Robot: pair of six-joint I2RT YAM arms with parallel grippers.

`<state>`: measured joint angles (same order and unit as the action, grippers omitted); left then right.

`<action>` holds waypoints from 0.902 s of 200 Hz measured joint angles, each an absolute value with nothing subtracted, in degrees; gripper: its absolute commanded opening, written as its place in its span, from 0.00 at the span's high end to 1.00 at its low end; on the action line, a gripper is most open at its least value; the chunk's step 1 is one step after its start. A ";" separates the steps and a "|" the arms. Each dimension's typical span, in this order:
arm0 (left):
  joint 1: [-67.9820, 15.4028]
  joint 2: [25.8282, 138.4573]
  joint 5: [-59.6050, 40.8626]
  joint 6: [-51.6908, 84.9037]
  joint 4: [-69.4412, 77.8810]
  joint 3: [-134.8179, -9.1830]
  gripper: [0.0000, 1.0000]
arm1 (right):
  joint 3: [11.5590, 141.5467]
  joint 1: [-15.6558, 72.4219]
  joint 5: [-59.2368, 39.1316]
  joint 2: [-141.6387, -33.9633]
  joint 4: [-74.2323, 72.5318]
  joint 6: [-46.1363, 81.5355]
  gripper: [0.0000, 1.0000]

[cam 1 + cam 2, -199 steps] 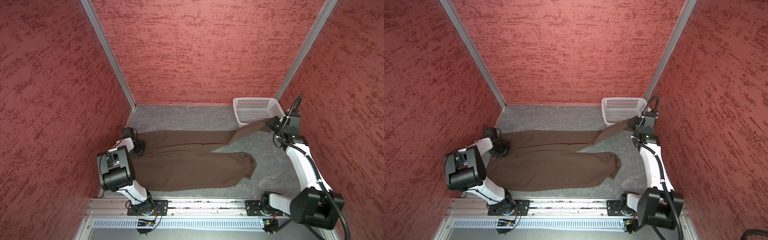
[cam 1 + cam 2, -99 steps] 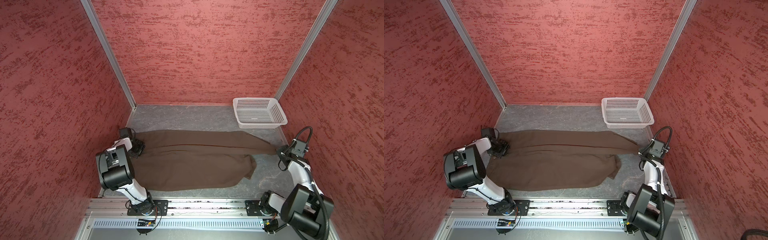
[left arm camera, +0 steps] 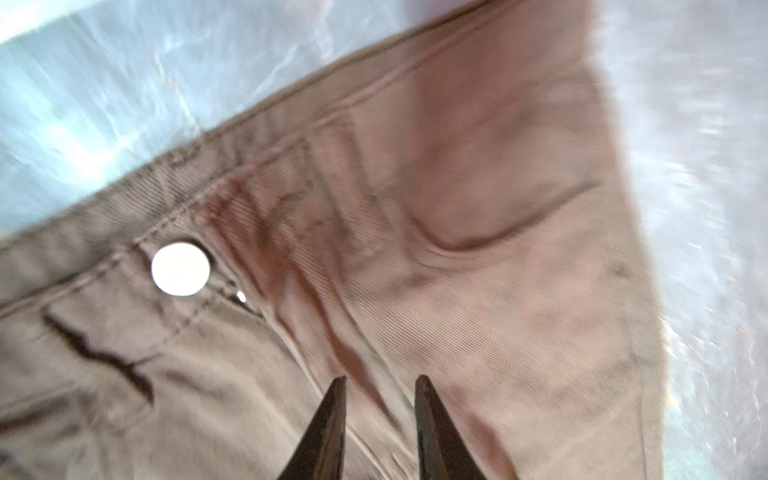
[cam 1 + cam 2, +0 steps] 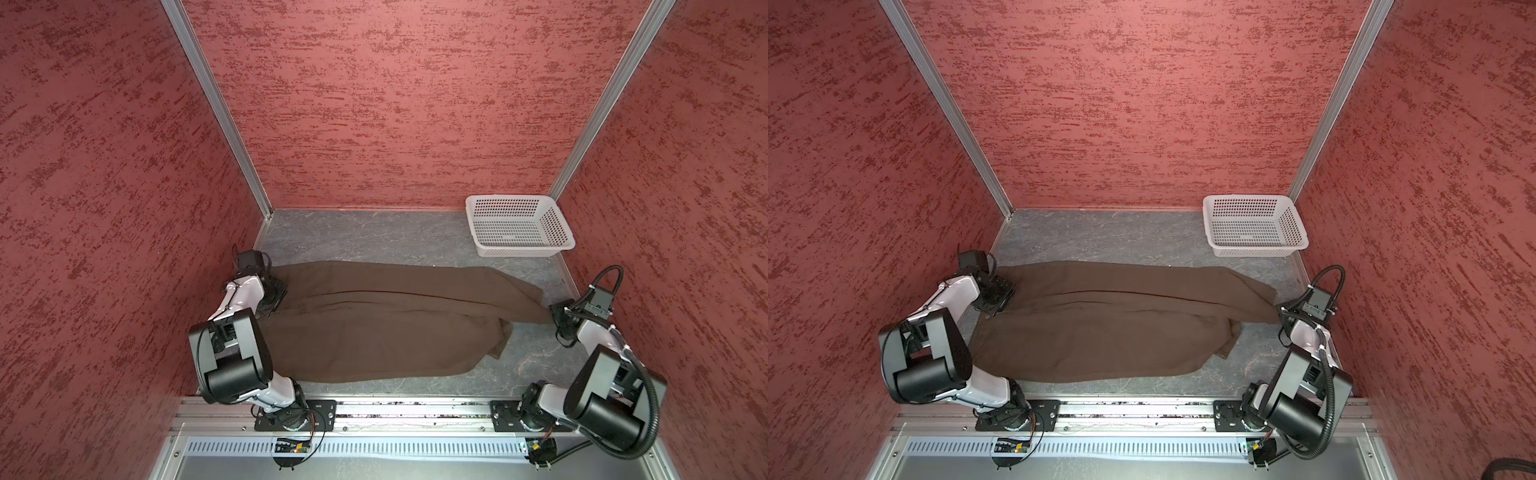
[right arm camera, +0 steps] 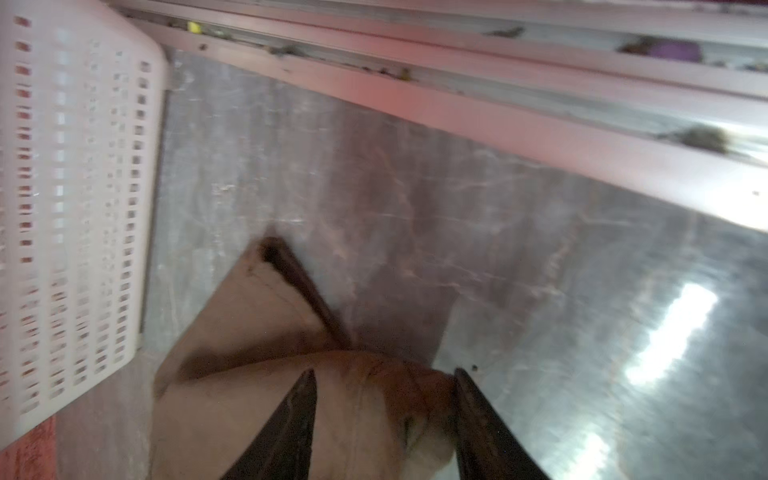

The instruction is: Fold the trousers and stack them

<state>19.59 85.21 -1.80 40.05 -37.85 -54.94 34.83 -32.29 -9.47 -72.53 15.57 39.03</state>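
Trousers lie lengthwise across the tabletop, waistband at your left, legs running right, close to the white basket in the far right corner. The legs lie side by side, so you have yet to make the leg-on-leg fold.

Your left hand is down on the waistband, near the pale button. Its fingers are only narrowly parted, with a ridge of cloth running up between them. Whether that ridge is actually pinched, I can't tell.

Your right hand sits at the far leg's cuff. Its jaws stand well apart, and the cuff lies slack between them with no pinch that I can see.

Watch the cuffs: in both top views the far leg reaches right out to your right hand, while the nearer leg stops short, its end curled under.

Next, I'd say, comes the leg-on-leg fold. That calls for gripping the far leg's edge at the cuff and waistband ends, then carrying it over the near leg.
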 measured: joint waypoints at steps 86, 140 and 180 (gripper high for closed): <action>3.11 89.27 3.07 39.55 -39.33 -63.88 0.67 | 43.05 -19.75 -0.21 -79.53 16.49 34.41 0.69; 0.64 96.31 2.42 39.57 -38.74 -63.88 0.67 | 46.19 -19.75 11.31 -67.64 20.78 32.08 0.83; 0.19 99.83 1.34 39.57 -37.63 -64.10 0.67 | 49.23 -19.77 10.35 -72.07 17.32 31.81 0.83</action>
<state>0.19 99.83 1.34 39.57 -37.63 -64.10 49.23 -19.77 10.35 -72.07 17.32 31.81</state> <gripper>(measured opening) 0.331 0.169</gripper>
